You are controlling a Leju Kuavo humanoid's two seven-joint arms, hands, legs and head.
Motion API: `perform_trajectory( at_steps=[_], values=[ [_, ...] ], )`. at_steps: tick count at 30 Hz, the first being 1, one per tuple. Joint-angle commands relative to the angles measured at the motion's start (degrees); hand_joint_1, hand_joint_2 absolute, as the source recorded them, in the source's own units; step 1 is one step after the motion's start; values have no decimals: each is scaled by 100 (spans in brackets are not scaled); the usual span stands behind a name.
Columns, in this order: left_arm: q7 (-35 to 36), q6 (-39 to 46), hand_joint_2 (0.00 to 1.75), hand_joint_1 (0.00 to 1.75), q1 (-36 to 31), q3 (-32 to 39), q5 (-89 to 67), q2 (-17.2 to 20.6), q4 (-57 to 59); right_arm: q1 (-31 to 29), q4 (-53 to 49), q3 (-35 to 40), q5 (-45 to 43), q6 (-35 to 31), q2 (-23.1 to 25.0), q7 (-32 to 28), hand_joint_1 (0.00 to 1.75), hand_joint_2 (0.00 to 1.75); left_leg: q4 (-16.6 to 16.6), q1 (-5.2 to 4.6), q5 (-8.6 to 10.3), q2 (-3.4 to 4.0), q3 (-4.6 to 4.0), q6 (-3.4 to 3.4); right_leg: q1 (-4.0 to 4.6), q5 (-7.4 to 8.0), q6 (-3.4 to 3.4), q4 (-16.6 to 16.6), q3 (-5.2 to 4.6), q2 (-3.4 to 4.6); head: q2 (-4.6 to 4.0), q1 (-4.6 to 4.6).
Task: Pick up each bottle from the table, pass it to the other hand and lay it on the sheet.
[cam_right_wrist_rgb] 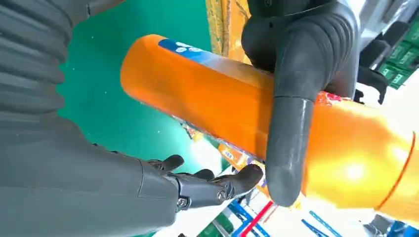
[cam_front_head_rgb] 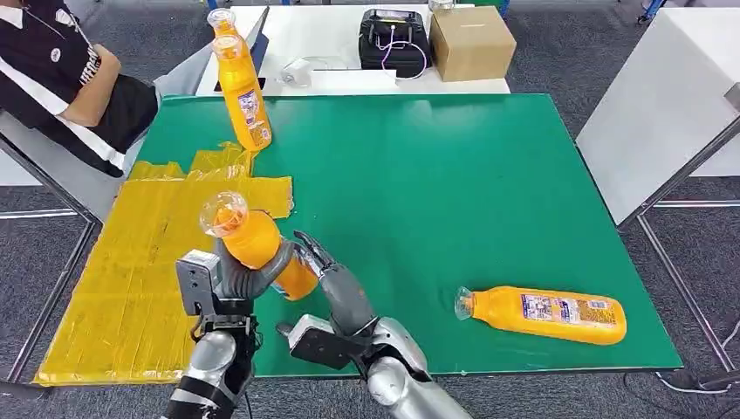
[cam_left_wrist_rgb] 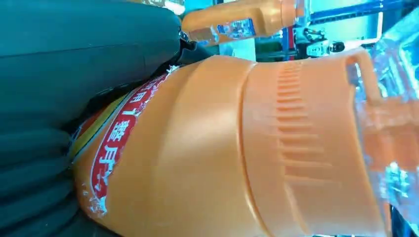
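Person point(cam_front_head_rgb: 70, 78) in a black and white top sits off the tabletop's point(cam_front_head_rgb: 436, 175) far left corner. Yellow sheet point(cam_front_head_rgb: 148, 262) covers the left edge area, from the near left corner up toward the far side. Upright bottle point(cam_front_head_rgb: 243, 92), orange, stands at the far edge just past the sheet's far end.

Left hand point(cam_front_head_rgb: 249, 275) grips the held bottle point(cam_front_head_rgb: 257, 244) round its middle, above the sheet's right edge near the front; bottle tilted, clear cap pointing up and left. Left wrist view: orange neck and clear cap point(cam_left_wrist_rgb: 395, 123) close up, label under the dark fingers point(cam_left_wrist_rgb: 44, 163).

Right hand point(cam_front_head_rgb: 327, 275) is just right of the held bottle's lower end, fingers spread and loosely extended, holding nothing; contact with the bottle can't be told. Right wrist view: its fingertips point(cam_right_wrist_rgb: 237, 180) sit apart beneath the bottle, left thumb point(cam_right_wrist_rgb: 291, 123) wrapped across it.

Lying bottle point(cam_front_head_rgb: 541, 314) rests on its side near the near right corner, cap pointing left.

Beyond the far edge: black case point(cam_front_head_rgb: 394, 39), cardboard box point(cam_front_head_rgb: 471, 42).
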Motion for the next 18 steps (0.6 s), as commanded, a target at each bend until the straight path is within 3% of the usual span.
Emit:
perform_trajectory(
  at_steps=[1, 5, 13, 16, 18],
  values=[
    [-165, 572, 175, 175, -369, 356, -419, 89, 259, -54, -334, 37, 35, -111, -307, -91, 0, 175, 0, 9, -9, 8, 21, -8, 10, -6, -6, -9, 25, -1, 0, 0],
    [-355, 1764, 175, 175, -559, 467, -1865, 188, 466, 63, -1265, -9, 18, -226, -511, -199, 0, 175, -1, 4, -2, -3, 8, -5, 5, -3, -4, -5, 13, -8, 0, 0],
    [-175, 2158, 175, 175, -729, 410, -2919, 309, 844, 199, -1914, -92, -117, -210, -655, -269, 0, 175, -4, 5, -5, -4, 20, -6, 7, -6, -5, -10, 27, -9, 0, 2],
    [522, 2662, 175, 175, -1040, 408, -4707, 497, 1588, 347, -2761, -257, -387, -315, -939, -459, 0, 175, -4, 6, -3, -5, 19, -7, 7, -6, -5, -9, 26, -15, 0, 0],
    [902, 2686, 175, 175, -1008, 927, -6285, 490, 1676, 519, -3356, -434, -514, -309, -1222, -332, 0, 175, -5, 8, -3, -20, 24, -8, 9, -9, -6, -13, 34, -28, 0, 0]
  ],
)
